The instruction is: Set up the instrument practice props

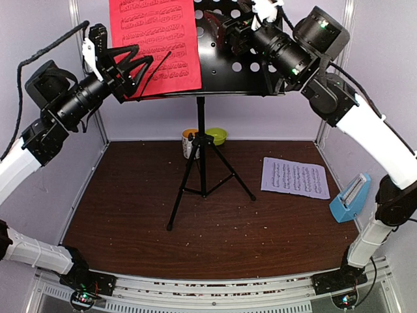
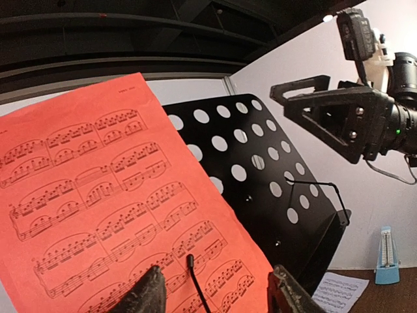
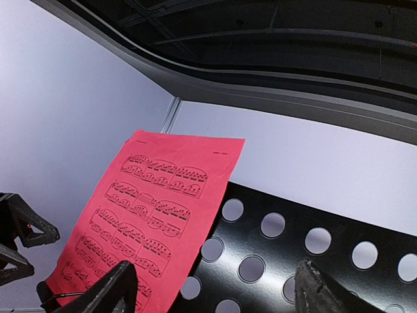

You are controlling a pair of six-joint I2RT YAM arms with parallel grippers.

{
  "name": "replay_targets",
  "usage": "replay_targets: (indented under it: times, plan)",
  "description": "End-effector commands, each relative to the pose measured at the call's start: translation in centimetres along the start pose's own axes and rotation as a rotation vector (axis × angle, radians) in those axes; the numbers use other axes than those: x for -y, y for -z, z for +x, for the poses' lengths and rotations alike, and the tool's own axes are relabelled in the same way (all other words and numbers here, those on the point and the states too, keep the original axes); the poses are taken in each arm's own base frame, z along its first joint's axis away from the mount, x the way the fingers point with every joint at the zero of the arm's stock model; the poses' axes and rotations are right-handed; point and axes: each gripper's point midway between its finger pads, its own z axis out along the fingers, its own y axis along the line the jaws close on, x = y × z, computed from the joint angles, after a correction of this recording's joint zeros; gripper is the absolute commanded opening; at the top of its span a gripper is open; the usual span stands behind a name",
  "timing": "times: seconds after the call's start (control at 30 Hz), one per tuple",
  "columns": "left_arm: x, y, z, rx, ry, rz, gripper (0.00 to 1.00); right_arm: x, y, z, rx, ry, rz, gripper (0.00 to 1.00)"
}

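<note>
**Red sheet up, lilac sheet down: props, left to right**

1. My left claw (image 1: 144, 55). Spread wide at the lower left lip of the desk and holding nothing. The wire page retainer stands between its fingers (image 2: 148, 292).
2. Red sheet (image 1: 156, 39). Leans on the left half of the perforated desk (image 1: 241, 65), and its top edge overhangs. It looks light, floppy and easily creased, so I judge it best pinched at a bottom margin and never pushed flat-on.
3. Music stand, black, on a thin tripod (image 1: 202, 176) at mid-table. It is probably top-heavy, so steady it by the desk lip or the shaft and avoid side loads.
4. Mug (image 1: 189, 142) and green bowl (image 1: 217, 135), behind the tripod. Not stock.
5. My right claw (image 1: 227, 31). Spread and empty, at the upper desk, right of the red sheet.
6. Lilac sheet (image 1: 294, 177). Lies flat on the brown table (image 1: 130, 222), right of the tripod. Thin, with little edge to catch, so I would slide it to lift a corner.
7. Metronome (image 1: 350, 199), light blue, at the far right of the table. It appears upright. The shell is hard, smooth and tapered, so grip low across the base.
</note>
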Motion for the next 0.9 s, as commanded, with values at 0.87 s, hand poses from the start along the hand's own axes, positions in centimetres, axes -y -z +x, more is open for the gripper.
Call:
replay_targets:
  times: [0.87]
  plan:
    - [7.2,8.0,12.0,-0.344,0.087,0.082,0.66,-0.5,25.8,22.2,-0.713,-0.421,0.266,0.92]
